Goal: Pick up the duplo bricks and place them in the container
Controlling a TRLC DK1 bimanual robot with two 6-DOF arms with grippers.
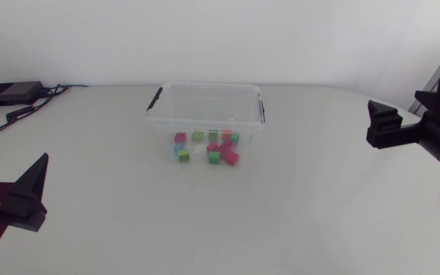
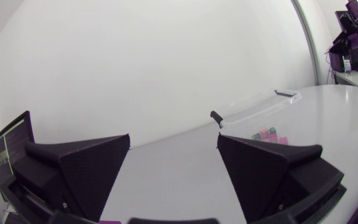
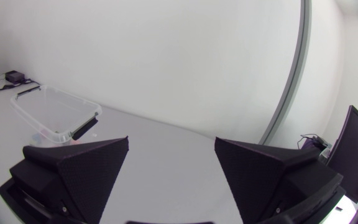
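Your white worktop [image 1: 90, 206] has the clear container [image 1: 205, 107] near the middle; left pincer [image 2: 174, 140] and right pincer [image 3: 171, 142] sit out at the sides, both gaping wide, holding nothing; the duplo bricks [image 1: 208, 147] all lie inside the container.

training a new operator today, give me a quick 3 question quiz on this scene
1. True or false: the duplo bricks lie inside the clear container.
2. The left claw and right claw are both: A) open and empty B) shut on a brick C) inside the container
3. Fill in: the latches on the container's ends are ____ in colour.

Key: 1 true; 2 A; 3 black
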